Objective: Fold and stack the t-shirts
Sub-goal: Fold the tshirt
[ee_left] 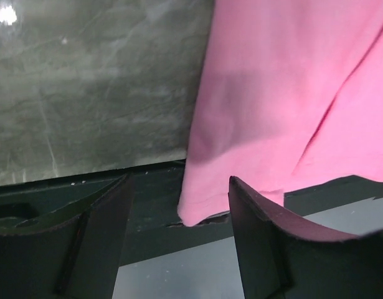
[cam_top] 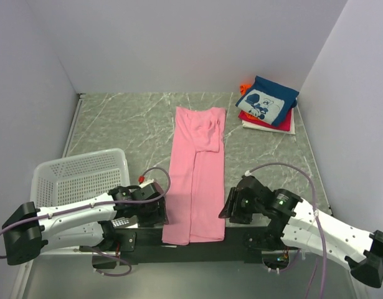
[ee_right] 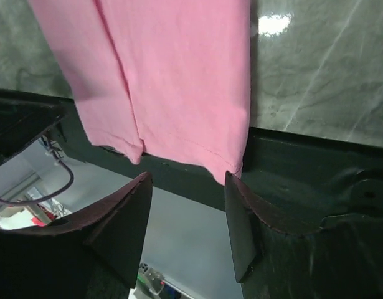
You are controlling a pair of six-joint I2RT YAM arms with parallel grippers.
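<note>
A pink t-shirt (cam_top: 197, 171) lies folded into a long strip down the middle of the table, its near hem over the black front rail. My left gripper (cam_top: 159, 210) is open beside the strip's near left corner (ee_left: 194, 215), touching nothing. My right gripper (cam_top: 228, 208) is open beside the near right corner (ee_right: 231, 168), empty. A stack of folded shirts (cam_top: 267, 104), blue on top with a white print, sits at the far right.
A white mesh basket (cam_top: 79, 177) stands at the near left, next to my left arm. White walls close in the table on three sides. The black front rail (cam_top: 197, 240) runs between the two arm bases.
</note>
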